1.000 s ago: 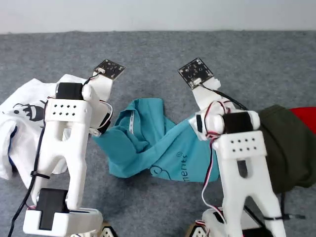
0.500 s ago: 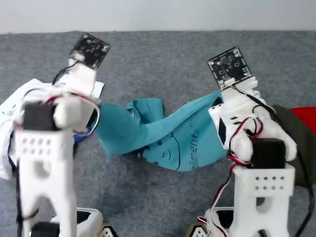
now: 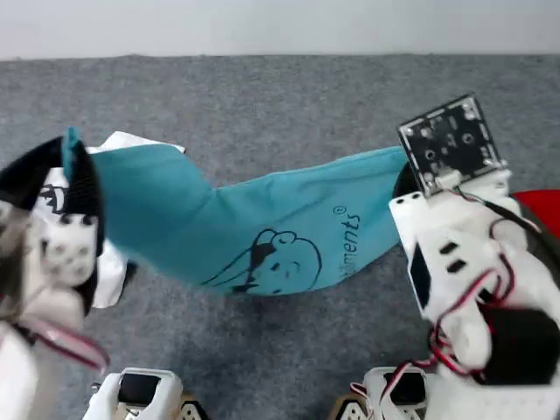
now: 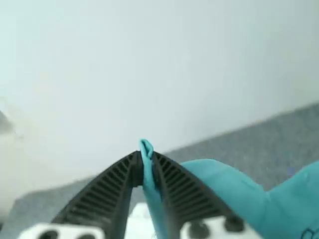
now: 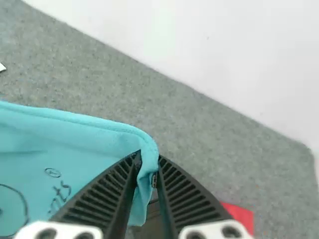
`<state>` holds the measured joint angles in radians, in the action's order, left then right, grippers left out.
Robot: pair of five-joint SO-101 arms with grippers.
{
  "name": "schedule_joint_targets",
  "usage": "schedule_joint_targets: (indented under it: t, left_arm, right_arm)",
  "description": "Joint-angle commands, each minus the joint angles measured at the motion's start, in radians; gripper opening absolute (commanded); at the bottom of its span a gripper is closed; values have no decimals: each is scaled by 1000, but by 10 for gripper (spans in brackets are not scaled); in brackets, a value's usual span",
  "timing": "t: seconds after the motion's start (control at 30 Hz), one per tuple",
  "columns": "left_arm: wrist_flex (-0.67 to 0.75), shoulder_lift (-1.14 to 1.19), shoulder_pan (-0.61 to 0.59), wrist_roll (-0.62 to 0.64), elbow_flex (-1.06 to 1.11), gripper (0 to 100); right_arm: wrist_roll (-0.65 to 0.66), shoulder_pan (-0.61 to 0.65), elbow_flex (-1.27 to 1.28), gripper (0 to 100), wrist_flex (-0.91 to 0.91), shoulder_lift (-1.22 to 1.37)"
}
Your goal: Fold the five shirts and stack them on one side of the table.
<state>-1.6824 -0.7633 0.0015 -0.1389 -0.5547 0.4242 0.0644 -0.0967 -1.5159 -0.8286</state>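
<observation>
The arms are raising the teal shirt (image 3: pixel 262 219) over the worktop (image 3: pixel 262 96), stretching it between them. The fingers of the left gripper (image 4: pixel 145 163) and right gripper (image 5: pixel 148 168) are pinching opposite edges, readying a fold.

Left arm (image 3: pixel 52 254) and right arm (image 3: pixel 455 262) are white printed plastic with black servos. Right one's got red, white and black wires looped over it, plus a square black board (image 3: pixel 451 144). Left gripper (image 4: pixel 145 158) and right gripper (image 5: pixel 148 160): black ribbed jaws, white bases.

Teal shirt (image 3: pixel 175 210) with dark line drawing and lettering, white shirt (image 3: pixel 131 143), red cloth (image 3: pixel 541 203), grey table (image 3: pixel 262 105)
</observation>
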Motion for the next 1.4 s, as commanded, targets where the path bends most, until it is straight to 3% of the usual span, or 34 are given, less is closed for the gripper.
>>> schedule_joint_targets:
  t: [0.0,0.27,0.83,1.03,1.17,1.37]
  left_arm:
    - [-5,-3,-2,11,-122,13]
    - [74,-3,-6,11,-340,13]
    - [121,-3,-14,11,-545,13]
    - [184,-3,-195,83,-661,13]
    - [259,15,-318,92,-628,13]
    - [299,110,-339,92,-616,13]
  right_arm:
    - [8,-8,-132,10,-41,-7]
    - [5,-10,-339,10,-47,-13]
    - [2,-10,-370,10,-104,-110]
    - [2,-21,-370,10,-35,-148]
    - [2,-147,-370,10,65,-147]
    - [2,-194,-365,10,81,-101]
